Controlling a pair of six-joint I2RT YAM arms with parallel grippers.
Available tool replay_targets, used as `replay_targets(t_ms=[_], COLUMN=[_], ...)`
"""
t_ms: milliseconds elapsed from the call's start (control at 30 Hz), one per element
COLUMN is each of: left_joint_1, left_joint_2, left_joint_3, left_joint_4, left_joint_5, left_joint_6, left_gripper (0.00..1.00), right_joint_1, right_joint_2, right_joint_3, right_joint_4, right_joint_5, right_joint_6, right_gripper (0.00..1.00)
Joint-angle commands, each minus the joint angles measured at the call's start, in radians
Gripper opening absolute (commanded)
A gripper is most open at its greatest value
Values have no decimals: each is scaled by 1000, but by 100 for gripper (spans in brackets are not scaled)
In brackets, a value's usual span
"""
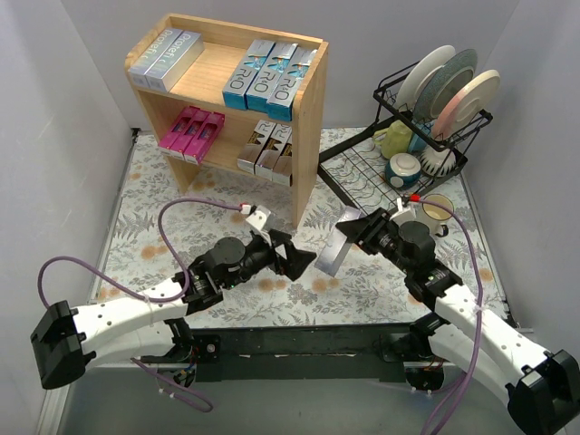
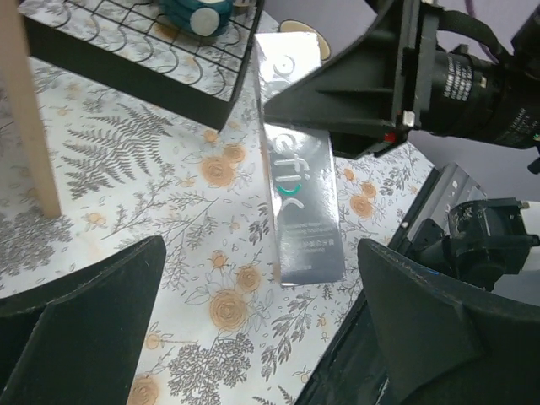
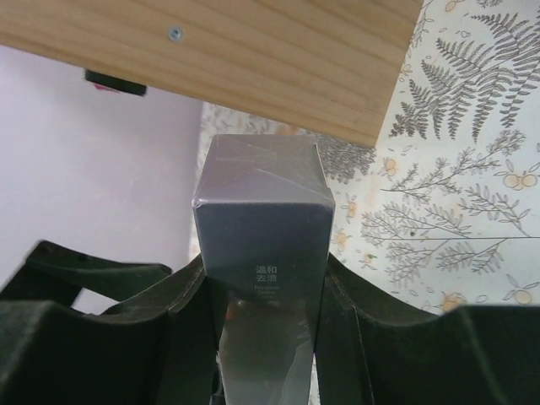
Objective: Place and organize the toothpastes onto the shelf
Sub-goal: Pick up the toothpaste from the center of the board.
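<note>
You had the silver toothpaste box (image 1: pixel 333 253) clamped in your right gripper (image 1: pixel 352 237), tilted over the floral mat (image 1: pixel 362 292), on the near side of the wooden shelf (image 1: pixel 306 127). Your left gripper (image 1: pixel 295 257) stood wide open, just left of the box.

my top camera hangs high over the near edge of the floral table (image 1: pixel 145 181) and looks down across it to the shelf (image 1: pixel 308 127) at the back. the left wrist camera sits low, facing rightward, close on the silver toothpaste box (image 2: pixel 299 211). the right wrist camera looks along that same box, very near, toward the shelf's wooden side. all three share the box.
</note>
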Motion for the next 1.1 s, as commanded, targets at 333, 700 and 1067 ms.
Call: replay_targets(t_ms=[333,700,1067], left_joint_1=[-283,-343,-341], left_joint_2=[175,332,479], left_joint_3=[-102,-135,-99], left_joint_4=[456,809,1034], left_joint_5=[-307,-389,-404], left_joint_6=[201,429,526], left_gripper=[98,92,72], right_joint_1=[-5,-5,-5], right_joint_2=[-179,-201,-202], right_joint_3=[-68,-79,-85], right_joint_4=[181,204,224], right_joint_5=[170,135,117], right_joint_6=[242,252,263], right_gripper=[38,38,38])
